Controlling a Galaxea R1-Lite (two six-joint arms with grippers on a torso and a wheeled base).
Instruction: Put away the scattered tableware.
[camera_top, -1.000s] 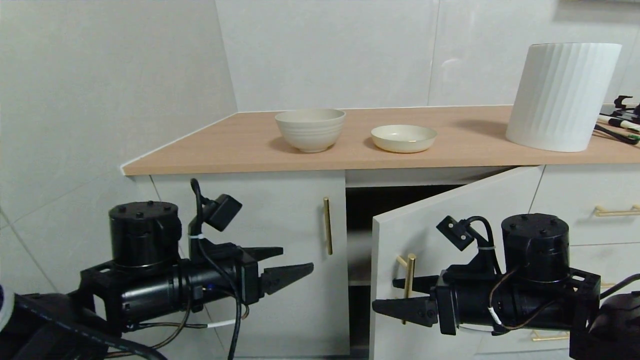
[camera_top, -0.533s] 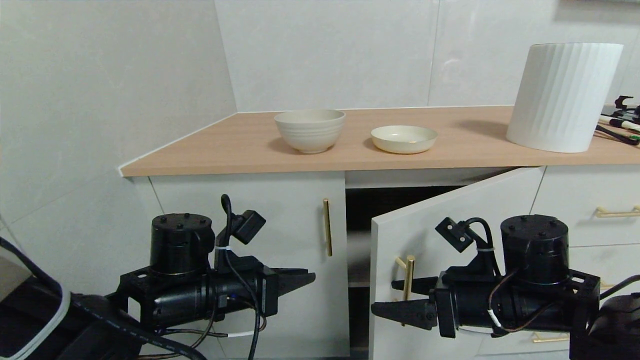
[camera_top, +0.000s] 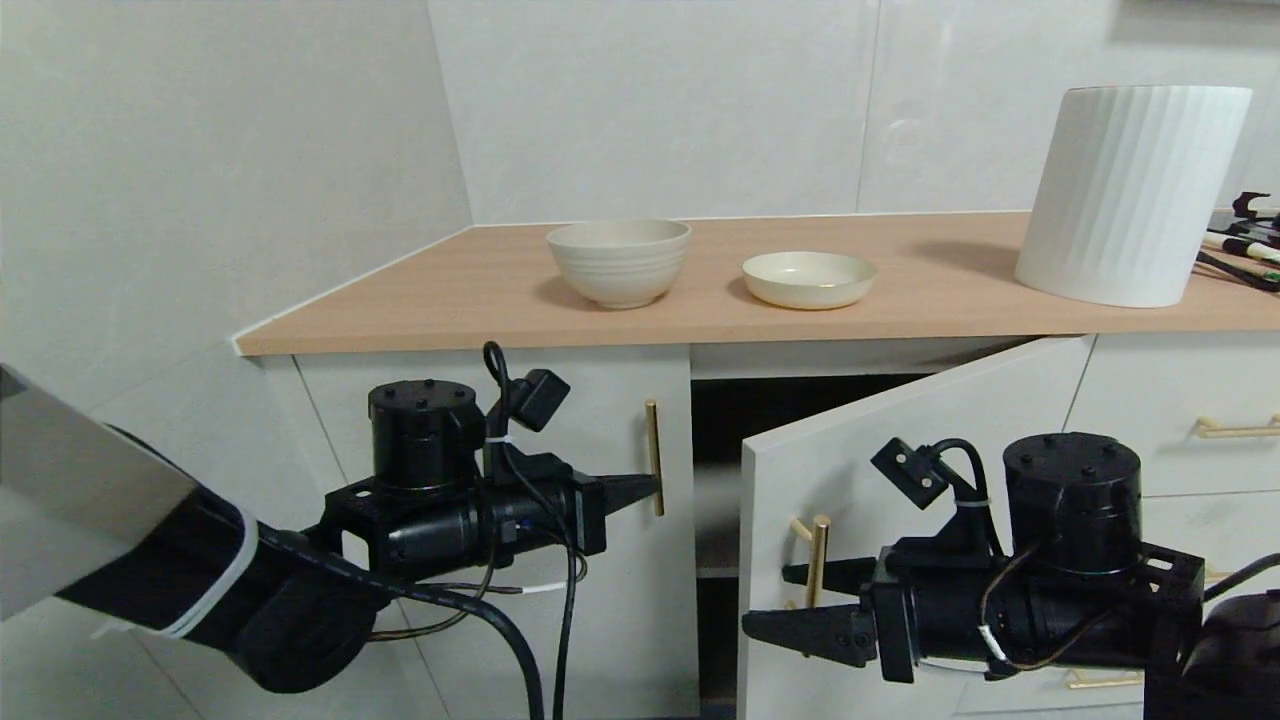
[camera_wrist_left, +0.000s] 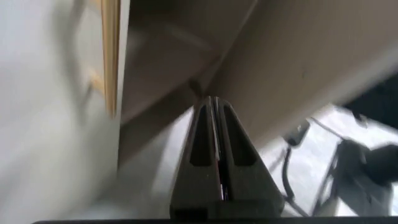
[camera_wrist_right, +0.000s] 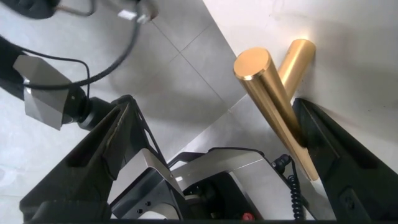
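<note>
So far, none of the tableware is put away: the bowl (camera_top: 618, 262) and the shallow dish (camera_top: 808, 278) both stand on the table (camera_top: 450, 300), near each other but apart, with a tall white ribbed container (camera_top: 1130, 190) well off toward the right end. What we do have is a way in: the right cupboard door (camera_top: 900, 440) hangs partly open below the dish, showing a dark shelf space behind it. Our right hand (camera_top: 785, 598) is spread wide, its two fingers straddling that door's gold handle (camera_top: 818, 560) without clamping it. Our left hand (camera_top: 643, 488) has its fingers pressed together, holding nothing, its tip just at the upright gold bar (camera_top: 654, 450) of the left door (camera_top: 500, 400), which sits flush in its frame. We judge the opening stage to be underway and only half finished. Lifting each piece off the table and setting it inside the cupboard is all yet to do.
</note>
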